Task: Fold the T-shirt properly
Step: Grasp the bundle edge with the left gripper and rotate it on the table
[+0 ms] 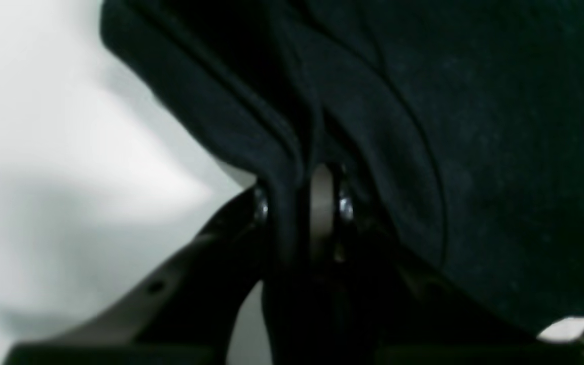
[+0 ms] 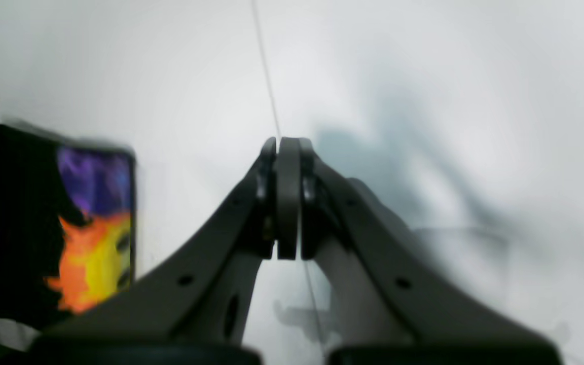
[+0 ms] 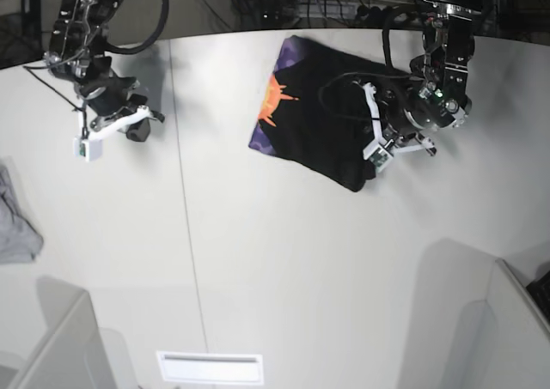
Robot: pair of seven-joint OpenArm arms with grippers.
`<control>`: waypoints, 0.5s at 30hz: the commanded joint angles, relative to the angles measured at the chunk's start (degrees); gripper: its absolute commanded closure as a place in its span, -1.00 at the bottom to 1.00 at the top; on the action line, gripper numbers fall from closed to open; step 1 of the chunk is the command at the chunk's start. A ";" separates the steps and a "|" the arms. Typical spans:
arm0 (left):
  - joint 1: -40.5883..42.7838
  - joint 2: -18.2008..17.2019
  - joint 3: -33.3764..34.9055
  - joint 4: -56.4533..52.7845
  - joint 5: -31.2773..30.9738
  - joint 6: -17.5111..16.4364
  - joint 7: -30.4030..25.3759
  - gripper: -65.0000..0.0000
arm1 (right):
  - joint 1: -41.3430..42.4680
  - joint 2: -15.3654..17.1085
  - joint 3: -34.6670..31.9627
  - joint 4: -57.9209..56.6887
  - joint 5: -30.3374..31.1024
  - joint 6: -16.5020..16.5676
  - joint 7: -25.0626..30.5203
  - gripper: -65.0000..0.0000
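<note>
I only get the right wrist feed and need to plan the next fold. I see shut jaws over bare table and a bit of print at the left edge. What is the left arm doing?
Observer: The left gripper is shut on a bunched fold of the shirt.
Operator: Where on the shirt?
Observer: At its edge on the left arm's side, opposite the orange and purple print.
Operator: Is the shirt flat?
Observer: Mostly; it lies as a folded dark slab on the table, creased where it is pinched.
Operator: Anything else on the table?
Observer: A grey cloth lies at the table's edge on the right arm's side, apart from the shirt.
</note>
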 commanded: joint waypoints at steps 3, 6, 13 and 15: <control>-3.02 -3.16 3.82 1.38 -0.12 -0.24 -0.50 1.00 | -0.63 0.38 2.06 1.19 0.67 0.41 0.80 1.00; -5.92 -4.92 7.77 1.03 -0.12 -0.24 -0.41 1.00 | -1.25 0.38 3.20 1.19 0.67 0.41 0.71 1.00; -14.45 -6.68 18.76 0.50 -0.12 -0.41 -0.50 1.00 | -3.18 -1.38 3.38 1.19 0.67 0.41 0.89 1.00; -16.73 -6.76 22.28 0.06 -0.12 -0.41 -0.41 1.00 | -3.62 -2.70 5.31 1.28 0.67 0.41 0.89 1.00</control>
